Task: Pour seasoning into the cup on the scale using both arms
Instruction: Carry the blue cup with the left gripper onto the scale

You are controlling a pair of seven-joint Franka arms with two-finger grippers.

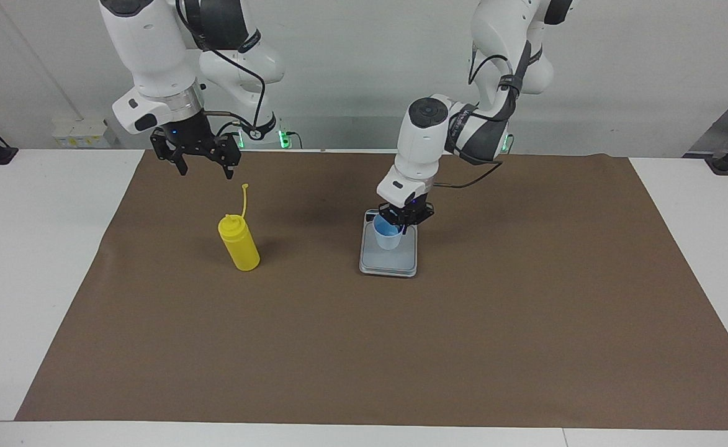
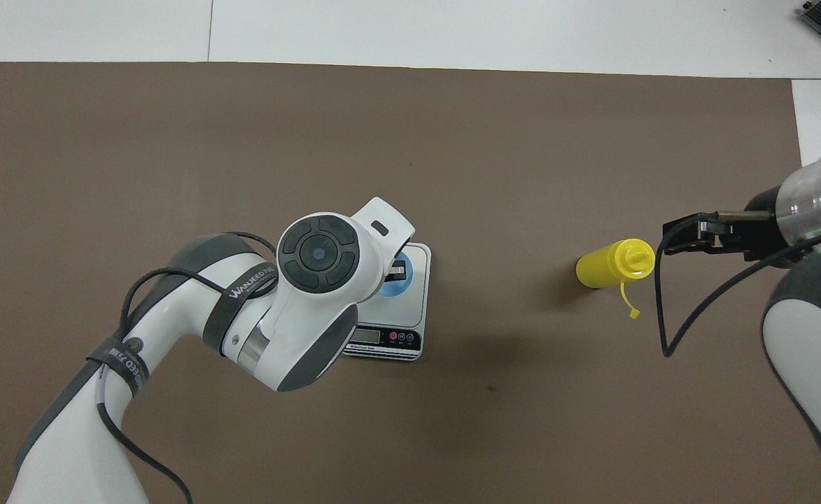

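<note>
From my remote station, nearest the robots, the right gripper (image 1: pixel 203 169) hangs in the air with its fingers spread wide and nothing between them, up over the brown mat (image 1: pixel 364 347) just robot-side of the seasoning (image 1: pixel 238 242). The facing view gives me that whole hand and the gap of air under it; the overhead view shows the black right gripper (image 2: pixel 690 234) only from above, beside the bottle's top, so I read the clearance from across the table. The yellow seasoning bottle stands upright on the mat toward the right arm's end of the table, untouched, its thin cap strap (image 1: pixel 244 200) sticking up in the facing view and trailing toward the robots in the overhead one.

Farther out, mid-table, the scale (image 1: pixel 408 266) lies flat with its display strip (image 2: pixel 382 337) on the edge nearest the robots. The left gripper (image 1: pixel 403 221) is clamped on the rim of the cup (image 1: pixel 388 238), one finger inside the blue interior. From the facing view I see the pale cup low over the scale's platform, though I cannot tell whether its base touches. From overhead the left arm's white wrist hides most of it, leaving only a blue crescent of cup (image 2: pixel 395 285) and part of the scale (image 2: pixel 418 280).
</note>
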